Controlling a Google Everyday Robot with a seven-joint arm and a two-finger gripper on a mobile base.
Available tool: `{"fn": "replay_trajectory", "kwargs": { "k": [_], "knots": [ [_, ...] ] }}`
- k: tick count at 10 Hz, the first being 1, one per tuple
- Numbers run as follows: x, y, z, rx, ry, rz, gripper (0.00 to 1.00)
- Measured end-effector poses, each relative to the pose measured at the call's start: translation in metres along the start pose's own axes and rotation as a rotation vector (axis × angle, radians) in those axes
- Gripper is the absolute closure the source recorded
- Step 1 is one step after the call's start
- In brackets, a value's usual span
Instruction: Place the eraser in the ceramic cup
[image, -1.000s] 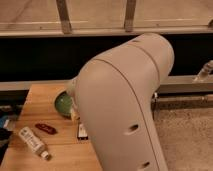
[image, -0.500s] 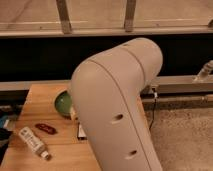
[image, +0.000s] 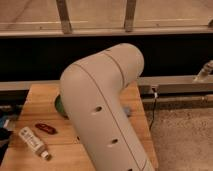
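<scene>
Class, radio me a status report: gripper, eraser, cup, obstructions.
Gripper out of view. Eraser lies free near the table's left edge. Ceramic cup partly visible; arm blocks mid-table.

1. This is an indoor workspace, most like a lab or an office test area; which of the two cannot be told.
2. A wooden table (image: 42, 97) stands on a speckled grey floor (image: 185, 132) beside a glazed wall with metal mullions (image: 64, 17).
3. The robot's white arm (image: 100, 115) fills the view and hides the gripper.
</scene>
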Motion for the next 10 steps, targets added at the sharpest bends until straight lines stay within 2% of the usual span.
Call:
{"fn": "replay_trajectory", "kwargs": {
  "k": [5,6,10],
  "knots": [
    [0.011,-0.011,0.007,0.027,0.036,0.045,0.38],
    [0.015,-0.014,0.007,0.03,0.046,0.051,0.41],
    [0.023,-0.017,0.001,0.032,0.065,0.053,0.8]
  ]
}}
